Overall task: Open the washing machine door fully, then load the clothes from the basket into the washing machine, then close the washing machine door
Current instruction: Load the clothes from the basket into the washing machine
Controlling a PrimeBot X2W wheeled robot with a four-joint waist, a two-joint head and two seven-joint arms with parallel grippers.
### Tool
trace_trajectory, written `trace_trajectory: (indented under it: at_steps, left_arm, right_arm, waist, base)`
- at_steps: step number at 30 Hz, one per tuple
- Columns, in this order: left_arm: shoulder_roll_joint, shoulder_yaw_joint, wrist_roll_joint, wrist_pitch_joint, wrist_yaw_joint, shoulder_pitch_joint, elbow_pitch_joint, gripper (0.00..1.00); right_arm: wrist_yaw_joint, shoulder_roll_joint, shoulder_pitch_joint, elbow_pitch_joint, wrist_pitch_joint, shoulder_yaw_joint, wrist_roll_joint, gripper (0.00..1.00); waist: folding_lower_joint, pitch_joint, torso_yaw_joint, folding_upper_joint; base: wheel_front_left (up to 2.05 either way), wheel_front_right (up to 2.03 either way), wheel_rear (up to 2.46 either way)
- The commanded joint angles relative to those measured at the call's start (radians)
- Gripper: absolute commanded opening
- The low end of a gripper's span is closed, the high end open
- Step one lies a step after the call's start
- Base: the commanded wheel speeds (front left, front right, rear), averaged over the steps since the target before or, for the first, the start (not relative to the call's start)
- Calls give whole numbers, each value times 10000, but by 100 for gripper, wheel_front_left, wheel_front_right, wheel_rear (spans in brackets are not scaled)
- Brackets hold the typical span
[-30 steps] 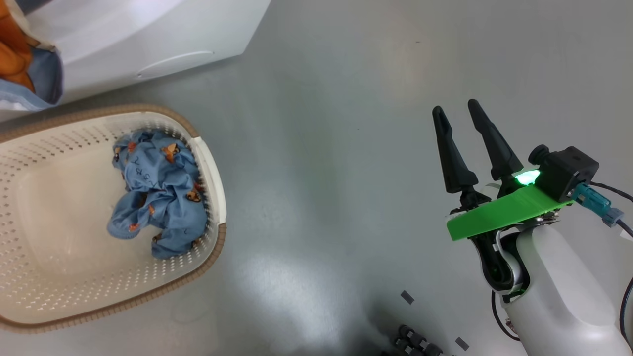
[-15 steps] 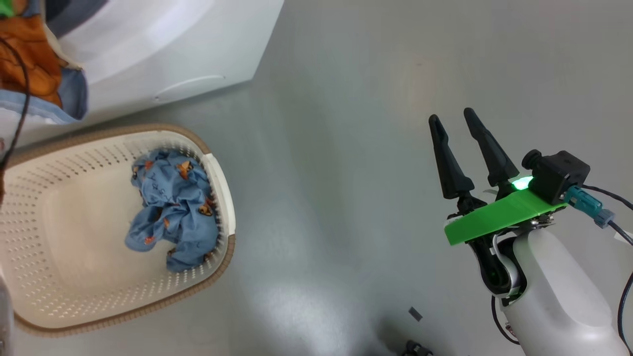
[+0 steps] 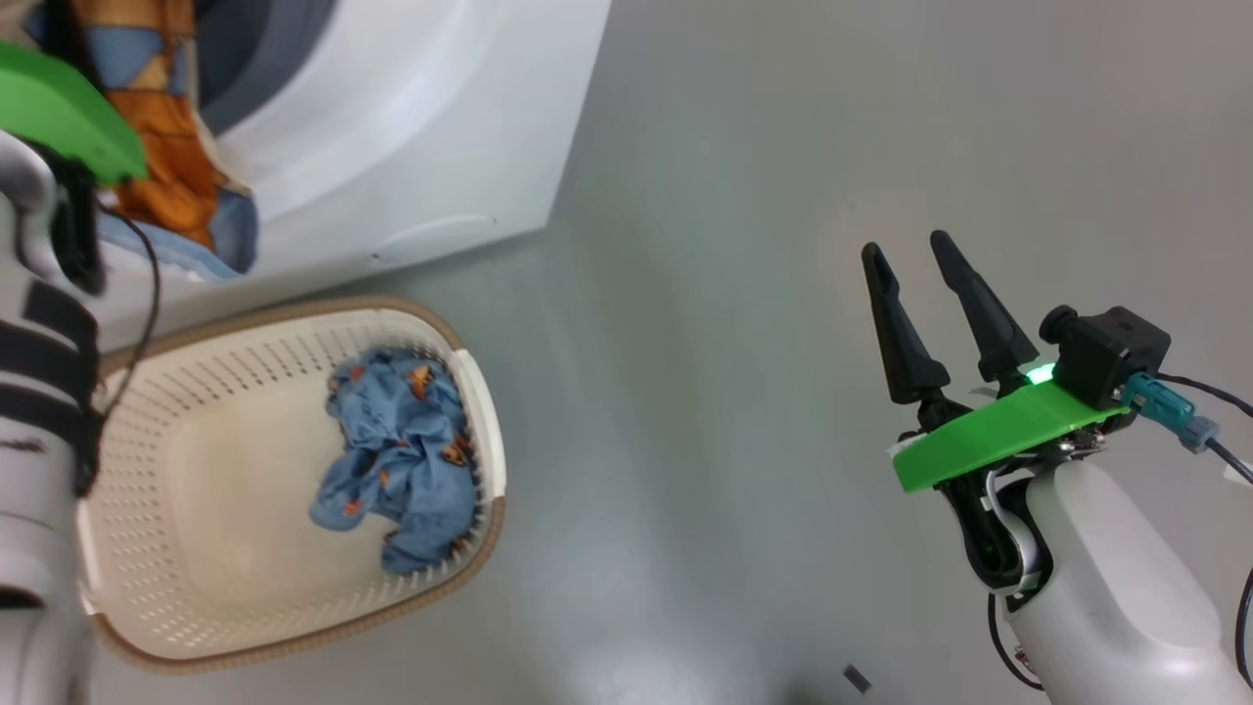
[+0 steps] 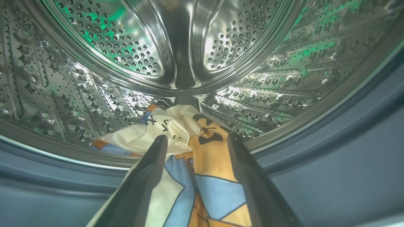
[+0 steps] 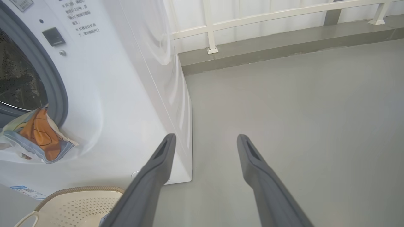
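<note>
Soft cream-and-orange clothes were draped between the left gripper's spread fingers at the washing machine's perforated steel drum; the right gripper's were parted.

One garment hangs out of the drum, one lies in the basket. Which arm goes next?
Left, likely. The open left gripper is at the drum mouth with the hanging garment between its fingers, and the basket lies beside its forearm. The right gripper hovers over bare floor.

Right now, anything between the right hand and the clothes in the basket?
Nothing visible. Bare floor separates the right hand from the basket; the clothes lie uncovered against its nearer wall, open from above.
</note>
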Motion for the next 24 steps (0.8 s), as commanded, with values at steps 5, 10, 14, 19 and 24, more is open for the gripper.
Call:
trace_trajectory:
  at_steps: [5,10,14,19,24]
  left_arm:
    - [207,43,-209,-458,-262,756,-177,100]
    - [7,121,-361,-670,-431,1658,-453,100]
    - [23,175,-336,-708,-492,2426,-1064,100]
    - [29,569,-395,-713,-518,3713,-2362,100]
    - [-76,819,-235,-715,-505,5145,-3687,100]
  right_arm:
    - [54,-215,349,-57,-92,144,183,100]
    - [54,-341,522,62,-92,191,243,100]
    - [54,-424,707,153,-92,188,288,100]
    - [54,-574,980,268,-92,152,347,100]
    - [54,-709,1245,341,-92,198,391,100]
  waist:
    - [1,-968,452,-1]
    - [1,-1673,724,-1]
    - [1,-2189,946,-1]
    - [1,-2845,1200,-1]
    - [1,-3438,1404,-1]
  base:
    - [0,0,0]
    - [0,0,0]
    - [0,0,0]
    - [0,0,0]
    - [0,0,0]
